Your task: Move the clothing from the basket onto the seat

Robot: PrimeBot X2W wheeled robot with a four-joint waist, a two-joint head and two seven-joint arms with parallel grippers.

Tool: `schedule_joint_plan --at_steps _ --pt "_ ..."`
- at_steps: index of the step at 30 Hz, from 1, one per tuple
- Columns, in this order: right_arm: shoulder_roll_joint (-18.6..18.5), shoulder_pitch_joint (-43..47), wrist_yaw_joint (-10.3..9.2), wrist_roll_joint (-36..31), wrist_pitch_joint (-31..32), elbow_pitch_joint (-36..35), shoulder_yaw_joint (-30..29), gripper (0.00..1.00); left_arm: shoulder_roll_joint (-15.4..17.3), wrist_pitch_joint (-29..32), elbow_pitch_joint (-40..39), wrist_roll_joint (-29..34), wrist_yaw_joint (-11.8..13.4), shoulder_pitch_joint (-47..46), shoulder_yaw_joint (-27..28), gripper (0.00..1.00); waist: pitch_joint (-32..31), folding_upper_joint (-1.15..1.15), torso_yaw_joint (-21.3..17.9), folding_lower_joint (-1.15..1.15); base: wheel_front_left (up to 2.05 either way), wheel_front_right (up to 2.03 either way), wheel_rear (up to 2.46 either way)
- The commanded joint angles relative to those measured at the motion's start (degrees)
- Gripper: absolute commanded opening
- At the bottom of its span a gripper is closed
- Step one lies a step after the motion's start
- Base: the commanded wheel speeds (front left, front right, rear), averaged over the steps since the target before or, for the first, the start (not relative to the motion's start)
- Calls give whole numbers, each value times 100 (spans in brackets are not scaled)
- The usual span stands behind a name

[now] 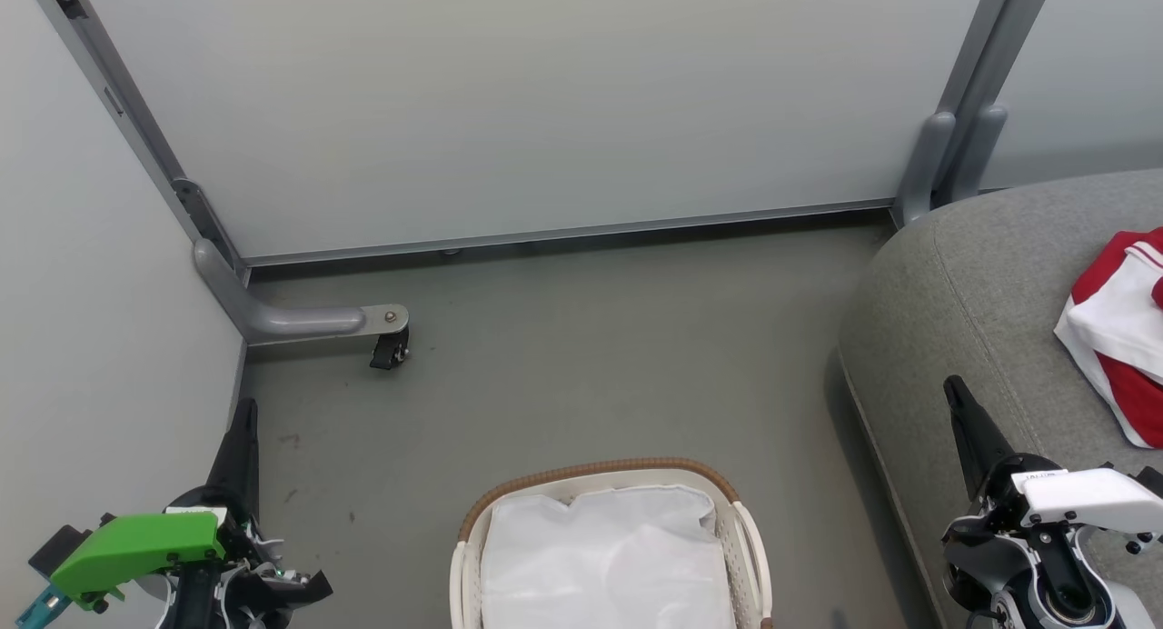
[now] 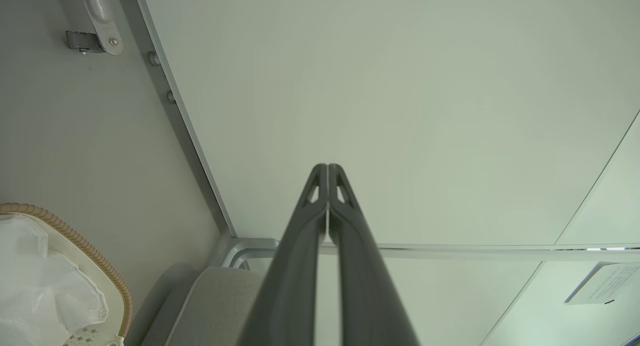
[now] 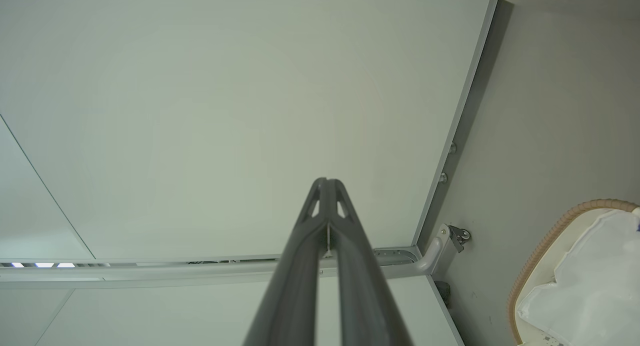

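Observation:
The white basket [image 1: 607,473] with its brown woven rim stands on the floor at the bottom centre, showing just its white liner [image 1: 604,556]. Red clothing with white trim [image 1: 1122,324] lies on the grey seat [image 1: 963,284] at the right edge. My left gripper [image 1: 245,409] points up at the lower left, shut with nothing in it, its fingers [image 2: 327,172] pressed together in the left wrist view. At the lower right, over the seat's near edge, my right gripper [image 1: 954,388] is shut with nothing in it too, fingers [image 3: 325,183] closed in the right wrist view.
Pale partition panels [image 1: 545,102] wall in the back and left. A grey support foot with a black caster [image 1: 389,347] juts onto the floor at the left. Grey floor [image 1: 591,356] spreads between basket and panels. A basket rim [image 2: 75,241] and seat corner [image 2: 220,296] appear in the left wrist view.

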Motion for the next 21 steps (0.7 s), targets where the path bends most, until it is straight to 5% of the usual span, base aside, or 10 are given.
schedule_joint_plan --at_steps 1,21 --pt "-34 61 -2 20 8 -21 -8 0 38 17 -7 -17 -20 -51 13 0 0 0 0 0 0 0 0" --pt "-34 61 -2 22 8 -21 -8 0 38 17 -8 -17 -20 -51 12 0 0 0 0 0 0 0 0"
